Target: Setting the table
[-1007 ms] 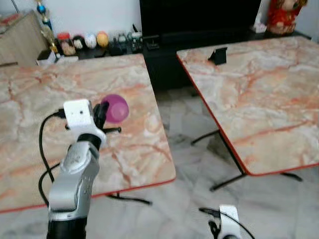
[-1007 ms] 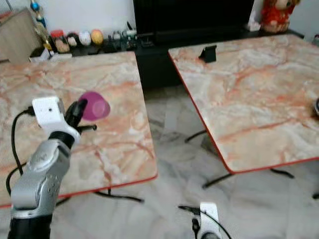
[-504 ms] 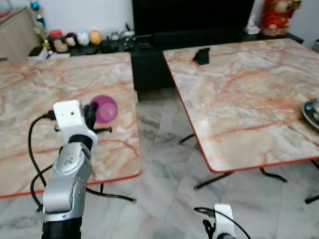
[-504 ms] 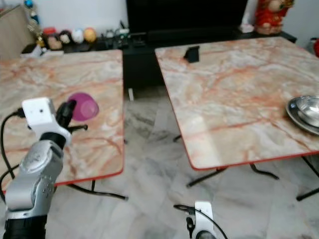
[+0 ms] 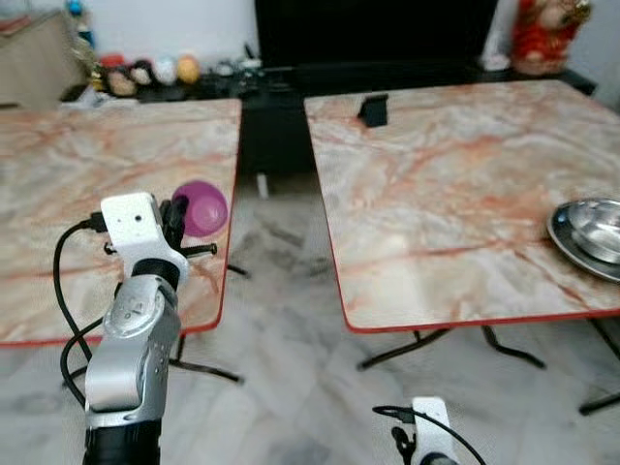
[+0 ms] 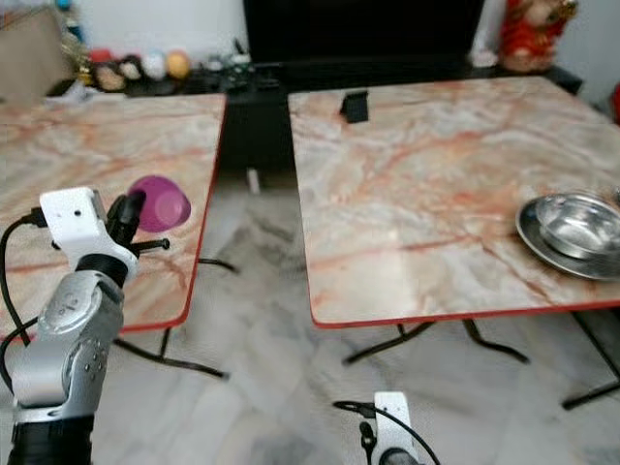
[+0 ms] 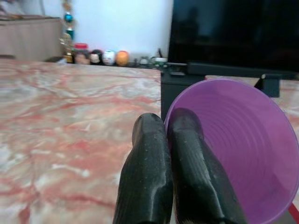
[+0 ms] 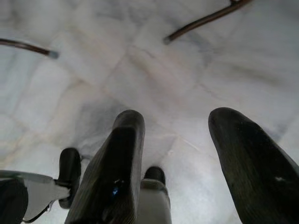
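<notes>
My left gripper (image 5: pixel 180 213) is raised in front of me, shut on the rim of a purple cup (image 5: pixel 202 207). The cup hangs in the air over the right edge of the left marble table (image 5: pixel 68 184). In the left wrist view the two black fingers (image 7: pixel 154 177) pinch the purple cup (image 7: pixel 243 149) at its rim, one finger inside. A steel bowl on a steel plate (image 6: pixel 572 232) sits on the right marble table, at the right edge of my head view. My right gripper (image 8: pixel 182 154) hangs low over the floor, open and holding nothing.
A gap of marble floor (image 5: pixel 281 320) runs between the two tables, with their dark metal legs below. A small black stand (image 5: pixel 372 109) sits at the right table's far edge. A dark TV cabinet (image 5: pixel 387 58) with small ornaments and a red figurine (image 5: pixel 542 34) lines the back wall.
The camera has swung to the right: both tables slid left in the picture and the steel bowl and plate came further into view. The left gripper keeps its hold on the cup.
</notes>
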Robot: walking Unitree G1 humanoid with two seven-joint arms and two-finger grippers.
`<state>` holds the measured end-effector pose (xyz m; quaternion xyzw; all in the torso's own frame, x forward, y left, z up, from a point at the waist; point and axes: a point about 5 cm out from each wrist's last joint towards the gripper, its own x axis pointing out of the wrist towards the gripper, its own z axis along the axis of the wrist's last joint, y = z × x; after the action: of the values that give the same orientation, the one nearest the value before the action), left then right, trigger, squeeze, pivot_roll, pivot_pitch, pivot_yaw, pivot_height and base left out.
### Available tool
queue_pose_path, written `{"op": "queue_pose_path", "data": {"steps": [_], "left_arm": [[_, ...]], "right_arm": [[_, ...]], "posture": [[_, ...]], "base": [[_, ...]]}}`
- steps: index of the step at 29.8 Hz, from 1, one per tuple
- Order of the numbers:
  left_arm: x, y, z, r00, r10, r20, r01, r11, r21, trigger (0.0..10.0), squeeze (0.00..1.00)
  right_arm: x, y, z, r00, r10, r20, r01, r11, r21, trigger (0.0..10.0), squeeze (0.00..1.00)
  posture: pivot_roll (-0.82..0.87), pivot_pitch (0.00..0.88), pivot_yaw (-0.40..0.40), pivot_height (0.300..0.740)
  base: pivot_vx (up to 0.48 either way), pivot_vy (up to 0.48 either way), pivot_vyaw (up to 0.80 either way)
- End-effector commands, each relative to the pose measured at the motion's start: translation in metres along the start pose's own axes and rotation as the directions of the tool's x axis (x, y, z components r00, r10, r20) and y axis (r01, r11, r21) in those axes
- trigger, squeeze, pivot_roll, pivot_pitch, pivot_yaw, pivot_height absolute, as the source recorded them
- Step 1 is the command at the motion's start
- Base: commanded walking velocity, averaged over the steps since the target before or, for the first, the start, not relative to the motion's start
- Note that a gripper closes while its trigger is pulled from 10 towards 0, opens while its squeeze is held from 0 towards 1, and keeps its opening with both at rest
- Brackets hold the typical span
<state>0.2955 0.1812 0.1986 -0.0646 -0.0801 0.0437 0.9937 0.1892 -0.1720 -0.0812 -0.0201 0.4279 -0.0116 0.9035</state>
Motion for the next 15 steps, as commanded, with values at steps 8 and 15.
{"op": "queue_pose_path", "data": {"steps": [8,15], "left_arm": [[-0.0003,-0.0016,0.0024,1.0,-0.004,0.017,0.004,1.0,0.008,10.0,0.0],[-0.0002,-0.0009,0.0019,1.0,-0.002,0.016,0.002,1.0,0.009,10.0,0.0]], "right_arm": [[0.0,-0.0048,0.001,1.0,-0.016,0.003,0.016,1.0,0.005,10.0,0.0],[0.0,-0.0045,0.0009,1.0,-0.012,0.001,0.012,1.0,-0.002,10.0,0.0]], "posture": [[-0.04,0.0,0.039,0.74],[-0.04,0.0,0.04,0.74]], "base": [[0.0,-0.335,0.0],[0.0,-0.335,0.0]]}}
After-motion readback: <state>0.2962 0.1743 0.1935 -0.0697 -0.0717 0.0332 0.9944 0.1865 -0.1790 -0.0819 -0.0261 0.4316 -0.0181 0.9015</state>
